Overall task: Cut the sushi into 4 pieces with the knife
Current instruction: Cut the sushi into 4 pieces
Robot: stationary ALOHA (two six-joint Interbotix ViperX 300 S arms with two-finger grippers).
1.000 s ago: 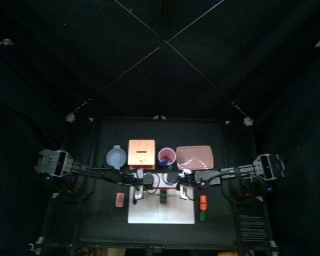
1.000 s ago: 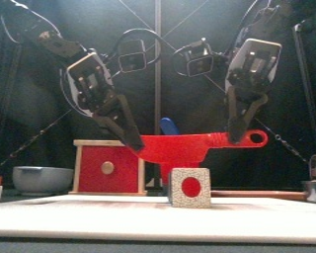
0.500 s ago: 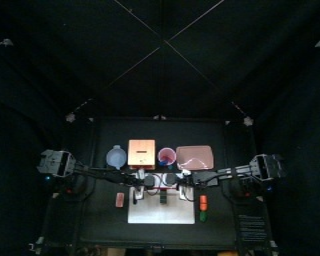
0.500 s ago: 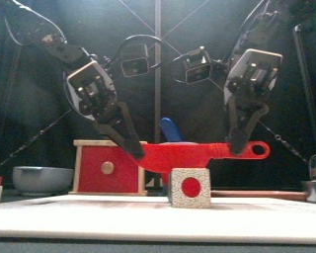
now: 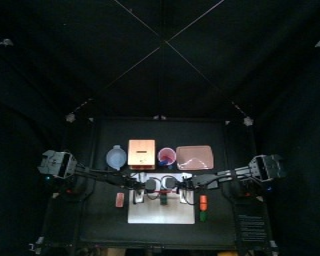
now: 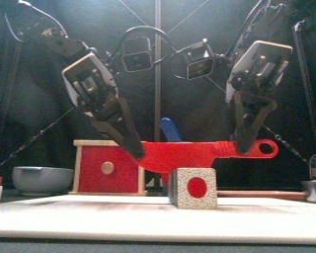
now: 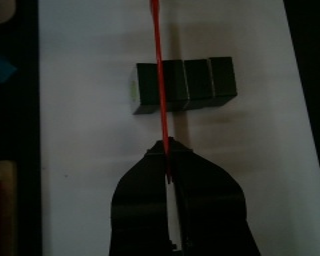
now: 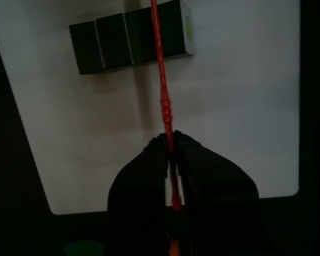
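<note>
Four dark green blocks make up the sushi roll (image 7: 186,85), pressed side by side in one row with the seams between them showing as thin lines. It lies on the white cutting board (image 7: 89,150), about midway between the board's left and right edges. The roll runs front to back, so the front view shows only its end face, pale and speckled with a red centre.

Across the roll, running left to right, hangs the red knife (image 6: 188,153). The left gripper (image 6: 134,152) is pinched tight on the blade's far end, and the right gripper (image 6: 236,147) is closed on the knife next to its ringed handle. In the left wrist view the blade's edge runs over the seam next to an end block, and in the right wrist view over a seam between two blocks. From the front the blade sits right at the roll's top, but I cannot tell whether it touches.

Behind the board, from the left, comes first the blue-grey bowl (image 6: 42,179), which looks empty. Next is the wooden box (image 6: 108,168), its red drawer front pushed in. Then the red cup (image 5: 167,156) holds the blue knife (image 6: 169,127), which rises behind the red blade. Last on the right is the pink tray (image 5: 195,157), lying flat.
</note>
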